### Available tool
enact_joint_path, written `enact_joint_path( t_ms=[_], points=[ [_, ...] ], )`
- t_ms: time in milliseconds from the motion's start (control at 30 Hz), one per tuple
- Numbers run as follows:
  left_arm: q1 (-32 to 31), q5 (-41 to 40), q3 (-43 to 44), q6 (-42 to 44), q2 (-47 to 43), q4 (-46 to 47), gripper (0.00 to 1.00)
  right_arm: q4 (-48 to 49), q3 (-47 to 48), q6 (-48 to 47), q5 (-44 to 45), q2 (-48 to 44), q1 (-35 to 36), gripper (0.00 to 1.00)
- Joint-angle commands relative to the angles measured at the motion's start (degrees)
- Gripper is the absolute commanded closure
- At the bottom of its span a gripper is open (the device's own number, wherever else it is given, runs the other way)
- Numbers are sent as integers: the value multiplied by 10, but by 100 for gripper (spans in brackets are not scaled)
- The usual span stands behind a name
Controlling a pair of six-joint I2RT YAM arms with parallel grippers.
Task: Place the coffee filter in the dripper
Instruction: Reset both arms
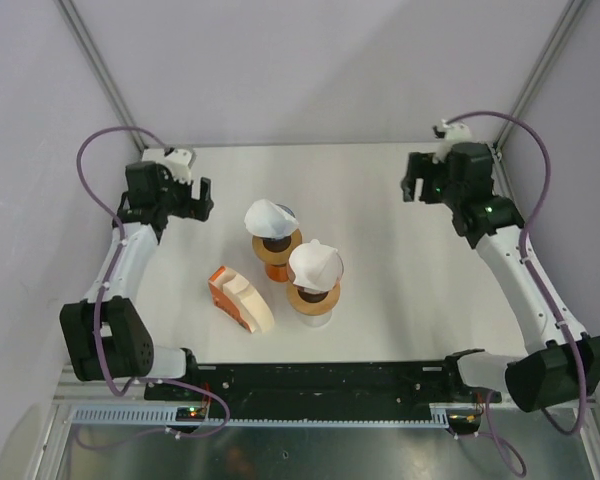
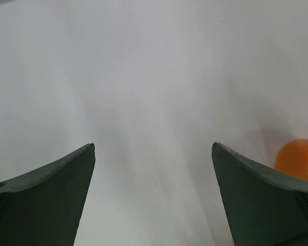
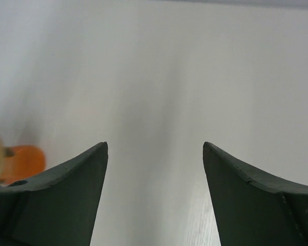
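Note:
Two drippers, the far one orange and the near one white, stand mid-table in the top view, each with a white coffee filter in it: the far filter sits on the far dripper, the near filter on the near dripper. An orange holder with a stack of cream filters lies to the left of them. My left gripper is open and empty at the far left. My right gripper is open and empty at the far right. An orange dripper edge shows in the left wrist view and in the right wrist view.
The white table is bounded by grey walls with metal frame posts at the far corners. A black rail runs along the near edge between the arm bases.

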Motion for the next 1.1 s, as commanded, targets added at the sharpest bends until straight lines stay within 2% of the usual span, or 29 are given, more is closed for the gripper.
enact_joint_path(
  t_ms=[0, 200, 433, 633, 733, 867, 1067],
  points=[
    [36, -57, -105, -66, -33, 245, 0, 102, -107, 63, 17, -60, -101, 20],
    [41, -106, -265, -97, -39, 459, 0, 254, -288, 60, 64, -127, -178, 19],
    [54, -53, -383, -138, -42, 599, 0, 460, -491, 52, 109, -166, -192, 18],
    [58, -54, -394, -183, -45, 620, 0, 627, -639, 44, 127, -184, -192, 18],
    [58, -27, -407, -200, -36, 623, 0, 701, -696, 35, 120, -180, -192, 18],
    [58, -12, -424, -203, -3, 638, 0, 758, -730, 31, 111, -169, -191, 18],
    [58, -10, -426, -204, 6, 645, 0, 787, -733, 23, 108, -152, -190, 18]
  ],
)
